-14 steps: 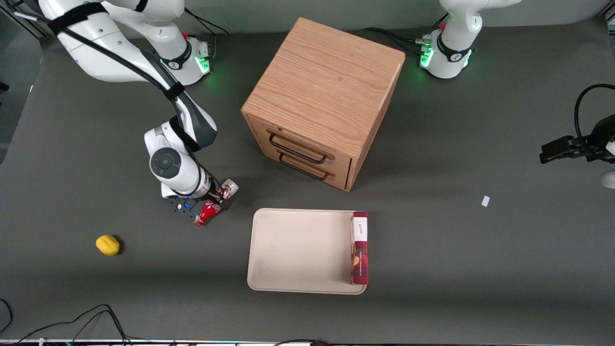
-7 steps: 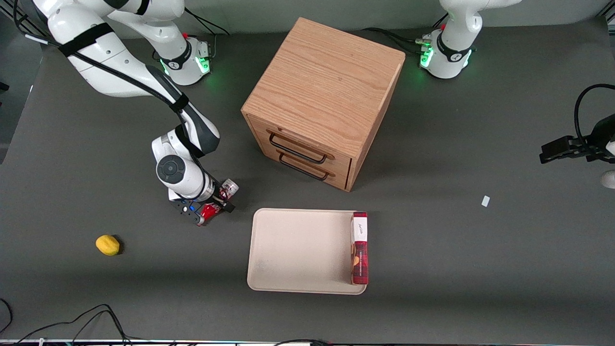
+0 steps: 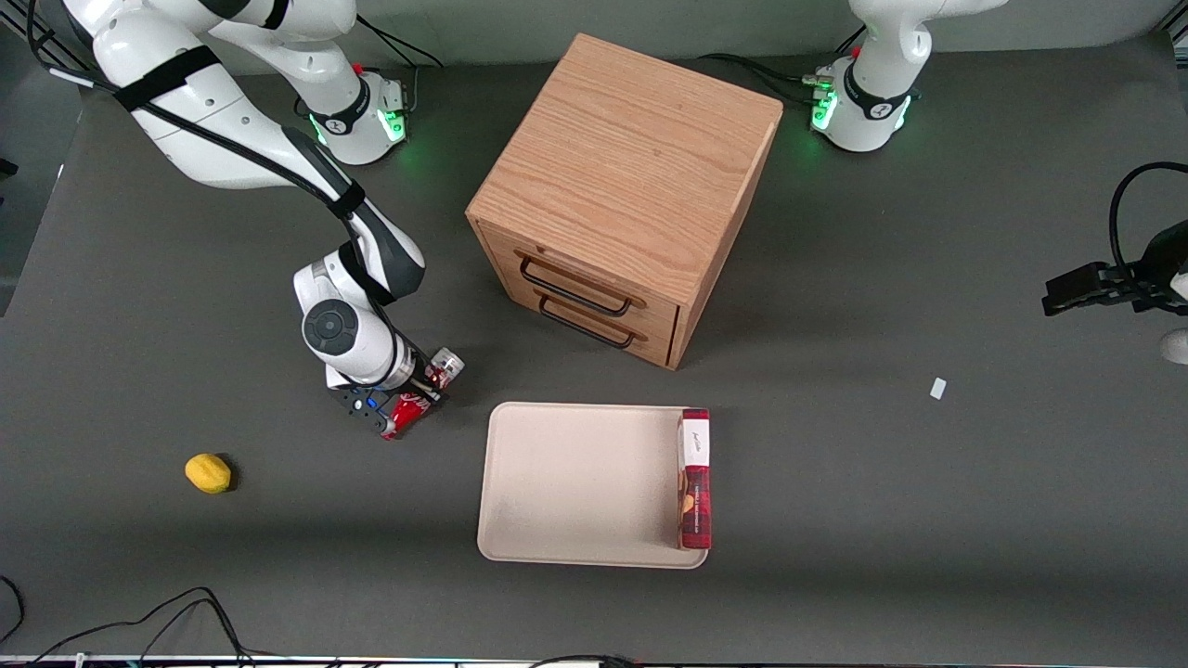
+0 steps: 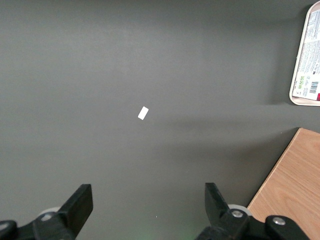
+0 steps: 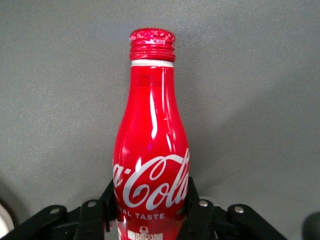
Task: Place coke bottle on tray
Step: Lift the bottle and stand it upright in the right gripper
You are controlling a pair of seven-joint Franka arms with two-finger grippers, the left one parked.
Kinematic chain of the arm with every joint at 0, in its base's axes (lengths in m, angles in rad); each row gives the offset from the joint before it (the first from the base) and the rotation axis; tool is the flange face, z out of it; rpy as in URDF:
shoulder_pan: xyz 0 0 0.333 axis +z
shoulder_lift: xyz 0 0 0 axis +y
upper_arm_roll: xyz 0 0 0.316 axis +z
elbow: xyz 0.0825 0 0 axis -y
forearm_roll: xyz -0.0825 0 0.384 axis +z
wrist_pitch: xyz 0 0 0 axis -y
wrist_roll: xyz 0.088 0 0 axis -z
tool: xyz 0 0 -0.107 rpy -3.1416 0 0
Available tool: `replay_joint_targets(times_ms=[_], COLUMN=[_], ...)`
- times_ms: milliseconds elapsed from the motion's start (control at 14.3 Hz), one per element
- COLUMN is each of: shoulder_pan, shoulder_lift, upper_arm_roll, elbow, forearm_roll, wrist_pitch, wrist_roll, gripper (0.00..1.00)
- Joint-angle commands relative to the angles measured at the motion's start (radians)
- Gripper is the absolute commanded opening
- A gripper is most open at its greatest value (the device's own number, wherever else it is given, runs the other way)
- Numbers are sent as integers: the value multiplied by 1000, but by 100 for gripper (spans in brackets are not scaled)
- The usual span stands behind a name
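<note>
Right wrist view: slim red coke bottle with white script logo (image 5: 151,150) clamped at lower body between pincer (image 5: 150,212) fingers. Front view: pincer (image 3: 408,401) shifted slightly toward large shallow beige tray (image 3: 575,482) versus a second ago; bottle (image 3: 408,405) tilted, near tray edge, not yet over it. Bottle still on table; placement pending.

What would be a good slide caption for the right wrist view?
Claw shut on the coke bottle, fingers at its lower body, red cap pointing away over the bare grey table.
</note>
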Motion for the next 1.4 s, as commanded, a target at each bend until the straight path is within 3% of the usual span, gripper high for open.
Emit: replay_joint_targets(times_ms=[0, 209, 767, 1047, 1326], shoulder_pan=[1, 8, 13, 42, 87], shoulder_lift=[-13, -29, -1, 52, 160], upper_arm_roll=[2, 8, 105, 126, 140], elbow=[15, 76, 513, 726, 909], forearm_roll=[-36, -37, -28, -30, -30], wrist_pitch=[2, -62, -537, -643, -634], wrist_roll=[25, 17, -107, -440, -648], gripper=[26, 20, 15, 15, 15])
